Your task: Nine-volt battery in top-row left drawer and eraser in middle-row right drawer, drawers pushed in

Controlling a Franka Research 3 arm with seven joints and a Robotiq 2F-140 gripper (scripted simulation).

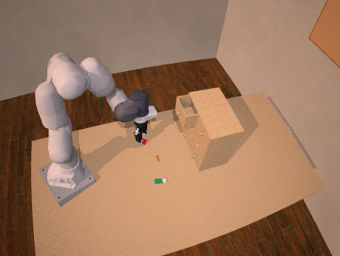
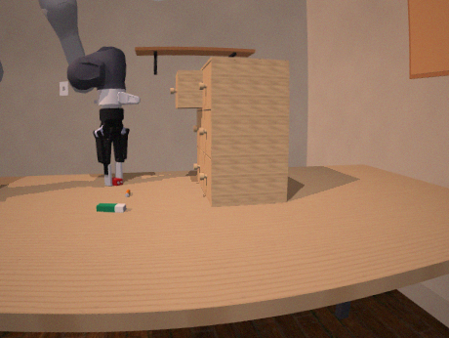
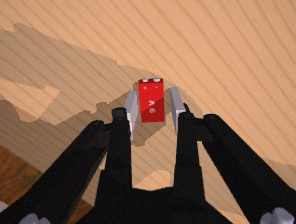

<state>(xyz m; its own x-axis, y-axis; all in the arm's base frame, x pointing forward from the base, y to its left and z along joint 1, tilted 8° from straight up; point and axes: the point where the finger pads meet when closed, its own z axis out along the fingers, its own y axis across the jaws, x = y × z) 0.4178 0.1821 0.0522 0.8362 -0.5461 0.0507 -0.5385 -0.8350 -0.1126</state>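
The red nine-volt battery [image 3: 151, 102] lies flat on the table between my gripper's [image 3: 152, 107] two fingers. The fingers are partly closed around it, and a small gap shows at the right pad. In the top view the gripper [image 1: 140, 140] stands upright at the table, with the battery [image 1: 144, 140] at its tips. The green and white eraser [image 1: 160, 180] lies on the table nearer the front, also in the exterior view [image 2: 111, 207]. The small wooden chest [image 1: 208, 123] stands to the right. Its top-row left drawer [image 1: 186, 109] is pulled out and looks empty; the other drawers are in.
A small orange thing [image 1: 157, 158] lies on the table between the gripper and the eraser. The robot's base [image 1: 66, 177] is at the table's left. A wall shelf [image 2: 195, 51] hangs behind the chest.
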